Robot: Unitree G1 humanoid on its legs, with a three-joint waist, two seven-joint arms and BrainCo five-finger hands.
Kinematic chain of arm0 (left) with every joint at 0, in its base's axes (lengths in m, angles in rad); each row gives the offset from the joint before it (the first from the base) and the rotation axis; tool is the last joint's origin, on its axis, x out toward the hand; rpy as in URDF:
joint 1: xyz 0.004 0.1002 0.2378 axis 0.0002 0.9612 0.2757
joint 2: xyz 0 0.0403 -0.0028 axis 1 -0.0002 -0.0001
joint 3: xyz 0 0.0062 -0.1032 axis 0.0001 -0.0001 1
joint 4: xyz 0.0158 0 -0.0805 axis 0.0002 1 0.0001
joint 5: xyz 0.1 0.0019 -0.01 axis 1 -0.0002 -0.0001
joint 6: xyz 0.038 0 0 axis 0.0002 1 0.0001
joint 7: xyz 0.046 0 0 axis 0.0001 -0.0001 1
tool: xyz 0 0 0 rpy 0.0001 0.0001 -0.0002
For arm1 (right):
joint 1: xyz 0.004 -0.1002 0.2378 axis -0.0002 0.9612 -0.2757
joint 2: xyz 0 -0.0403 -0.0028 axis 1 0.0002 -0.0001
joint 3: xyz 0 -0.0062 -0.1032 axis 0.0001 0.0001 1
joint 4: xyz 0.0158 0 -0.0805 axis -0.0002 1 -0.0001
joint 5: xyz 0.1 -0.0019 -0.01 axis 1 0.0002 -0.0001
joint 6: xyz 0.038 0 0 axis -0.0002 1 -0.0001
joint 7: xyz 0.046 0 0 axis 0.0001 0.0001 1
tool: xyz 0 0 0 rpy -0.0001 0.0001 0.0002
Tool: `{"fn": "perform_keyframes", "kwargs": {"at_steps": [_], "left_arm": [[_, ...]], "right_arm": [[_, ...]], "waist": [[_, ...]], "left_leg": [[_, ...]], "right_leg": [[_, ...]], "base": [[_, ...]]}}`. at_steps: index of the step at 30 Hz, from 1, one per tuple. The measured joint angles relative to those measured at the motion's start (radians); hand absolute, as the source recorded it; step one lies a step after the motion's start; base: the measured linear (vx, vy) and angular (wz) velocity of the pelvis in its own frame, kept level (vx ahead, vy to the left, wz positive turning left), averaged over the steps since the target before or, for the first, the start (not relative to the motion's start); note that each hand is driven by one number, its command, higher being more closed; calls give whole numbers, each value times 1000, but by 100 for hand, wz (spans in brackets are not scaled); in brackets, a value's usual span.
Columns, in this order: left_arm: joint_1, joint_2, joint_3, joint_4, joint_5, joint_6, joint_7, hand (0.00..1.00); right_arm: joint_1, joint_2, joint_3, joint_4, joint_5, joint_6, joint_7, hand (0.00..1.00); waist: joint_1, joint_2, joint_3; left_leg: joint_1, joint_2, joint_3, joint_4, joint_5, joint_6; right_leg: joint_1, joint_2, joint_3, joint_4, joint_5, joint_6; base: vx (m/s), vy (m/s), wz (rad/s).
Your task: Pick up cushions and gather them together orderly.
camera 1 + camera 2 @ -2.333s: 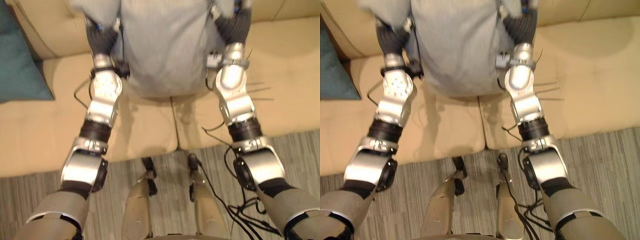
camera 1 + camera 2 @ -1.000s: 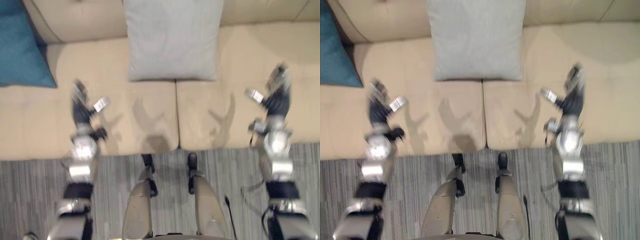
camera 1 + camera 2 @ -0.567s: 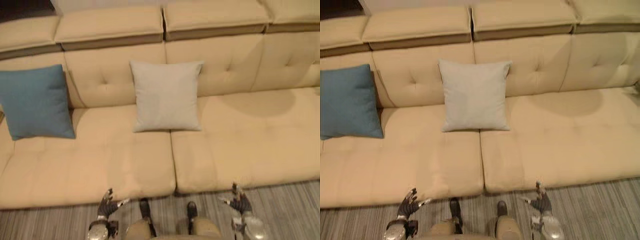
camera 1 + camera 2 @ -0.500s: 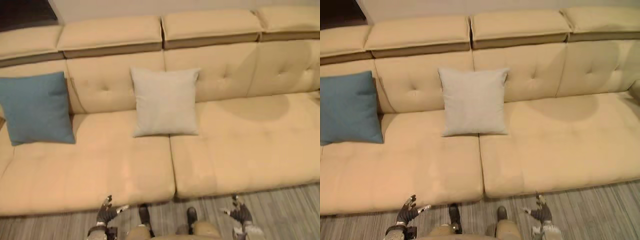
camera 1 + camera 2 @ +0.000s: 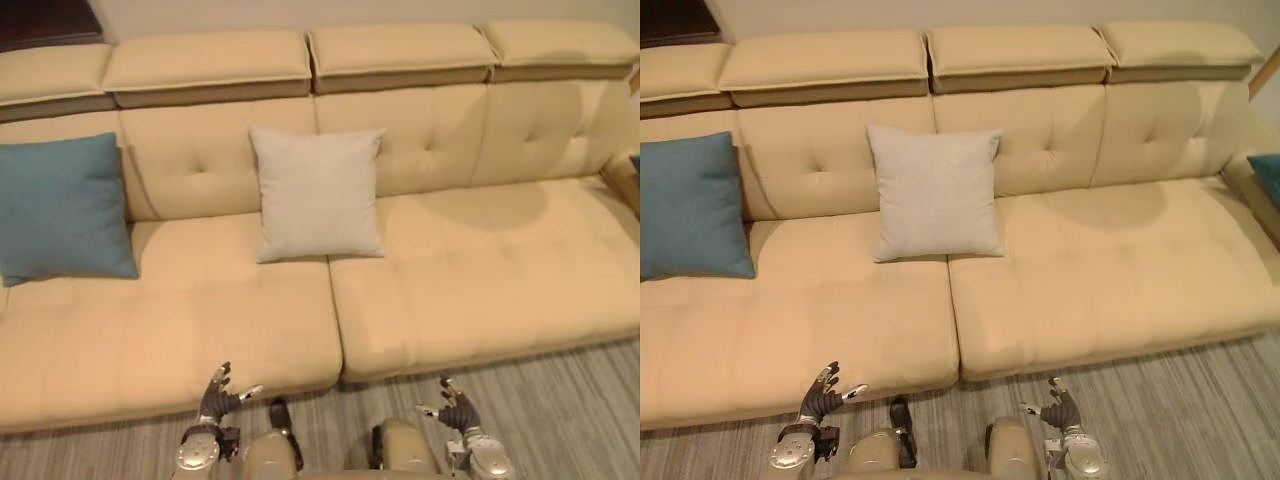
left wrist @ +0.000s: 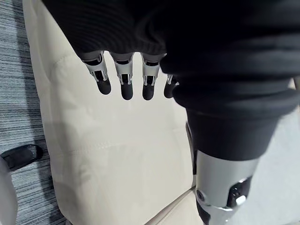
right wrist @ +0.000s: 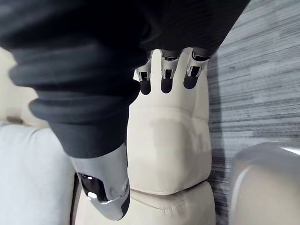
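A light grey cushion [image 5: 318, 193] stands upright against the backrest of the beige sofa [image 5: 480, 270], near its middle. A blue cushion [image 5: 62, 208] leans on the backrest at the sofa's left end, well apart from the grey one. At the sofa's far right end a corner of another blue cushion [image 5: 1268, 172] shows. My left hand [image 5: 215, 400] and right hand [image 5: 455, 408] hang low before the sofa's front edge, both open and empty. In the wrist views their straight fingers [image 6: 122, 82] [image 7: 164, 77] point at the beige upholstery.
A grey striped floor [image 5: 560, 400] runs along the front of the sofa. The seat between the grey cushion and the right end is wide and bare. A dark panel [image 5: 45, 20] shows behind the sofa at the upper left.
My hands have drawn back from over the seat to low before the sofa's front edge. The camera has lifted and pulled back, so the whole sofa shows. The grey cushion, earlier held between my hands, now stands released against the backrest; the blue cushion at the left has not moved.
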Motion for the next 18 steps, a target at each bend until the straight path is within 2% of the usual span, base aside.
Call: {"fn": "perform_keyframes", "kwargs": {"at_steps": [1, 2, 3, 5, 6, 7, 9, 10, 12, 13, 14, 17, 18], "left_arm": [[-6, -22, 9, 0, 0, 1, 12, 0], [-7, -33, 8, 0, 0, 1, 16, 0], [-2, -54, 1, 0, -2, 1, 16, 0], [2, -71, -13, 3, -21, 8, 18, 0], [-2, -81, -32, 1, -24, 12, 19, 0], [-8, -82, -41, -1, -24, 12, 18, 0], [-12, -81, -41, -5, -23, 13, 18, 0], [-7, -82, -41, -6, -22, 13, 17, 0], [-8, -83, -36, -10, -21, 13, 16, 0], [-8, -82, -30, -10, -21, 14, 16, 0], [-8, -83, -31, -7, -22, 17, 16, 0], [-7, -78, -36, -6, -22, 18, 17, 0], [-9, -78, -38, -6, -22, 18, 17, 0]], "right_arm": [[-13, -7, -8, 1, 0, 1, -11, 0], [-20, -8, -10, 1, 0, 1, -21, 0], [-38, -22, -28, 1, 1, 0, -35, 0], [-56, -25, -38, 3, 4, 1, -46, 0], [-57, -36, -41, 5, 6, 3, -54, 0], [-43, -28, -57, 5, 7, 7, -63, 0], [-35, -14, -87, 5, 10, 10, -67, 0], [-21, -14, -97, 3, 10, 10, -68, 0], [-14, -17, -105, 4, 10, 13, -68, 0], [-19, -17, -116, 3, 10, 14, -66, 0], [-21, -11, -118, 4, 10, 15, -65, 0], [-18, 6, -119, 5, 10, 18, -62, 0], [-18, 6, -122, 5, 10, 17, -63, 0]], "waist": [[12, 1, -13], [22, 13, -12], [35, 28, -12], [27, 46, -5], [21, 79, 11], [13, 72, 17], [0, 56, 21], [-4, 47, 22], [0, 58, 16], [1, 65, 11], [0, 67, 10], [-4, 38, -9], [-4, 38, -10]], "left_leg": [[-36, 5, -12, -11, 40, -17], [-45, 13, -16, -22, 49, -19], [-69, 28, -19, -42, 78, -32], [-105, 37, -34, -68, 105, -54], [-108, 48, -67, -92, 103, -64], [-112, 50, -74, -93, 49, -132], [-134, 38, -76, 102, 26, -122], [-124, 24, -78, 211, -41, -101], [-96, 19, -110, 284, -154, -102], [-75, 17, -126, 282, -191, -98], [-47, 12, -132, 247, -209, -84], [-1, -18, -84, 166, -185, -70], [0, -18, -75, 165, -185, -69]], "right_leg": [[39, 6, -15, -120, -88, -1], [47, 17, -21, -163, -108, -11], [58, 36, -43, -252, -151, -39], [81, 50, -65, -366, -205, -72], [87, 75, -86, -387, -182, -85], [83, 63, -102, -410, -161, -101], [86, 33, -122, -421, -145, -114], [86, 25, -118, -427, -135, -109], [85, 31, -109, -449, -107, -102], [82, 36, -99, -459, -95, -95], [83, 41, -83, -473, -80, -83], [101, 26, -37, -553, -25, -51], [101, 25, -29, -562, -17, -48]], "base": [[-183, -184, 19], [-234, -224, -12], [-228, -197, -28], [-252, -196, -10], [-253, -72, 23], [-297, -50, 40], [-201, -21, 26], [-103, -18, 1], [-85, 56, -14], [-82, 139, -34], [-110, 162, -38], [-99, 132, -39], [-78, 118, -48]]}}
